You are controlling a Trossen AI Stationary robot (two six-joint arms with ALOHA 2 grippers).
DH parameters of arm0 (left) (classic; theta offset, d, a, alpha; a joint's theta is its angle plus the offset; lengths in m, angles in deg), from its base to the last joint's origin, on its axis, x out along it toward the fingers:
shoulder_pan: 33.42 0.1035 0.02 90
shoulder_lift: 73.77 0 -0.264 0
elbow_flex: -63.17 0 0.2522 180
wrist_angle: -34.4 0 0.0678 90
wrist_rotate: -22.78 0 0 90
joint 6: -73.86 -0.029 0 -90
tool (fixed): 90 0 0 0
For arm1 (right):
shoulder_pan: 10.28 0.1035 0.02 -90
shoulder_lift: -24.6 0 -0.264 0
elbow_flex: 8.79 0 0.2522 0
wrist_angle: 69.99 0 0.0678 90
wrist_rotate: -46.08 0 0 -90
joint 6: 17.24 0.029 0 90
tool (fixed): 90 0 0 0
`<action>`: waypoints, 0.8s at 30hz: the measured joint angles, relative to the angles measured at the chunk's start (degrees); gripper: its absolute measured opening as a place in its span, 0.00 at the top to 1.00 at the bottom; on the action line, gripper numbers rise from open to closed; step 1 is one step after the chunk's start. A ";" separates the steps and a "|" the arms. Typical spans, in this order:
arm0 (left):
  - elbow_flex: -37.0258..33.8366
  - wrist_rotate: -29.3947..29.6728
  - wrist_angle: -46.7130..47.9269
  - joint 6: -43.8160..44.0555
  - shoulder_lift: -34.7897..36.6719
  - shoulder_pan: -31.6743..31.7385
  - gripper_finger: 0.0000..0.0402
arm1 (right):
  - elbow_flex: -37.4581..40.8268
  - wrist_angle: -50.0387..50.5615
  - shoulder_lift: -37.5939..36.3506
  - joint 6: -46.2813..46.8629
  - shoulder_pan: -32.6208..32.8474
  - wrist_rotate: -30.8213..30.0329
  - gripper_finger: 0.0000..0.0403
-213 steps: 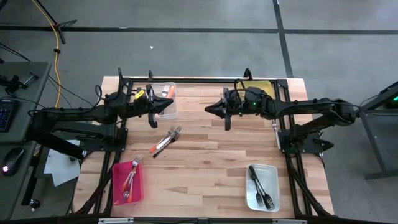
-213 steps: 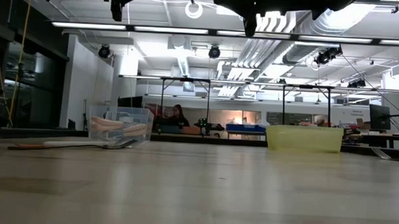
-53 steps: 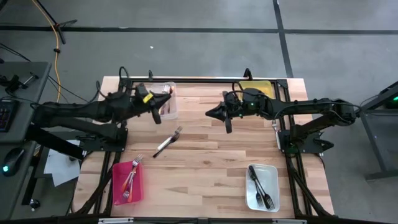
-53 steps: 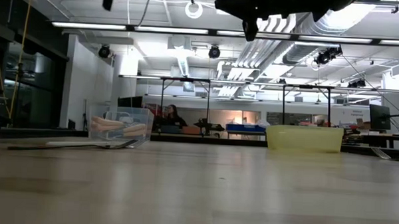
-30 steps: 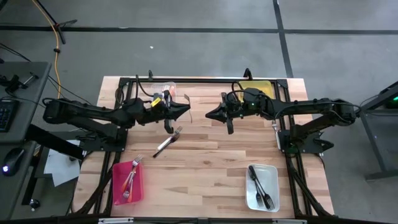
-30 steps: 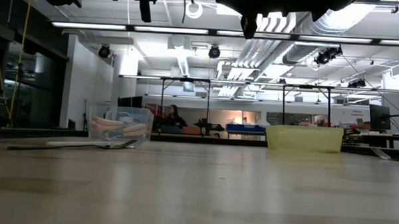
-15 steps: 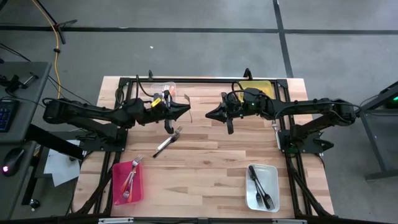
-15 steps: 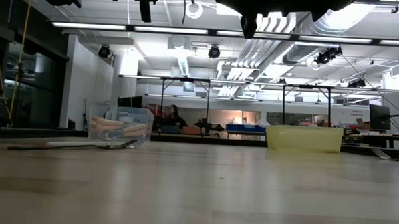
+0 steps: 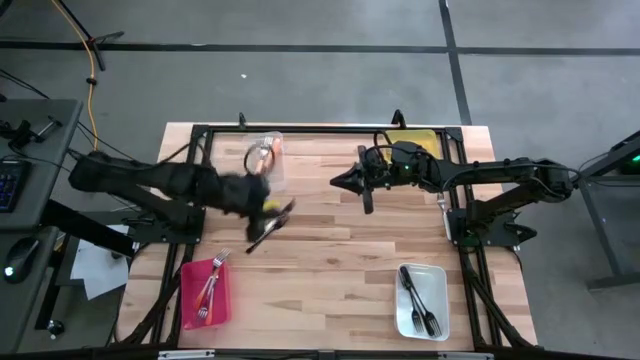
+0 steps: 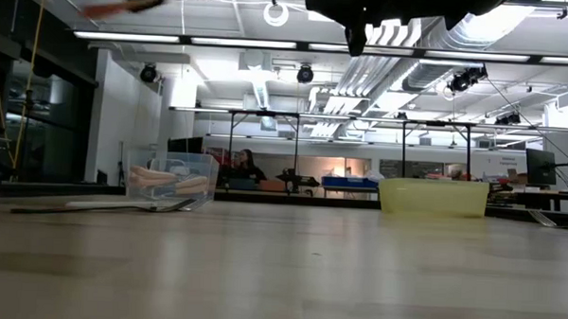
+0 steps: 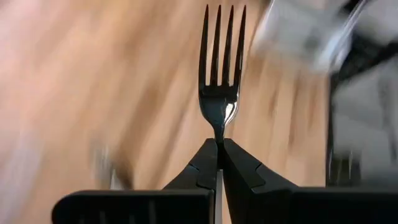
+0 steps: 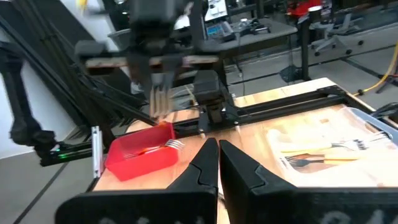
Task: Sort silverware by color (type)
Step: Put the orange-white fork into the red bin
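Above the middle-left of the wooden counter (image 9: 330,250), the left tool (image 11: 219,146) has its fingers pinched on the neck of a metal fork (image 11: 221,68), tines pointing away from the wrist. From overhead that arm is a dark blur over the boards, its tool (image 9: 262,208) just above the loose silverware — I cannot make out the held fork from up there.

A pair of utensils (image 9: 266,231) lies slantwise on the bare counter right below it, one with a dark handle as far as I can tell. At the far edge stands a clear bin (image 9: 268,158) with orange-handled pieces inside; the low view shows it (image 10: 172,180) with pale orange shapes in it, and a long utensil (image 10: 102,206) lying flat on the counter beside it.

Near the front left sits a red bin (image 9: 206,293) holding forks with red handles. Front right, a white bin (image 9: 421,300) holds dark forks (image 9: 420,302). A yellow bin (image 9: 411,141) stands at the far right, partly under the right arm.

The right tool (image 9: 340,181) hangs over the far middle of the counter, well apart from the left one, fingers pressed together on nothing — its own camera shows the two tips (image 12: 217,147) meeting, with the red bin (image 12: 140,155) and clear bin (image 12: 323,149) beyond.
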 joint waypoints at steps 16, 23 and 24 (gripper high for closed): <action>5.49 1.27 36.17 74.61 -13.06 -37.08 1.00 | 0.01 0.11 0.00 -2.52 -0.54 -0.95 1.00; 5.49 -1.42 36.29 94.55 -22.17 -45.77 1.00 | 0.00 0.13 0.00 -3.59 -0.54 -0.92 1.00; 5.49 -2.85 36.06 94.90 -23.42 -46.30 1.00 | 0.00 0.15 0.00 -3.59 -0.56 -0.92 1.00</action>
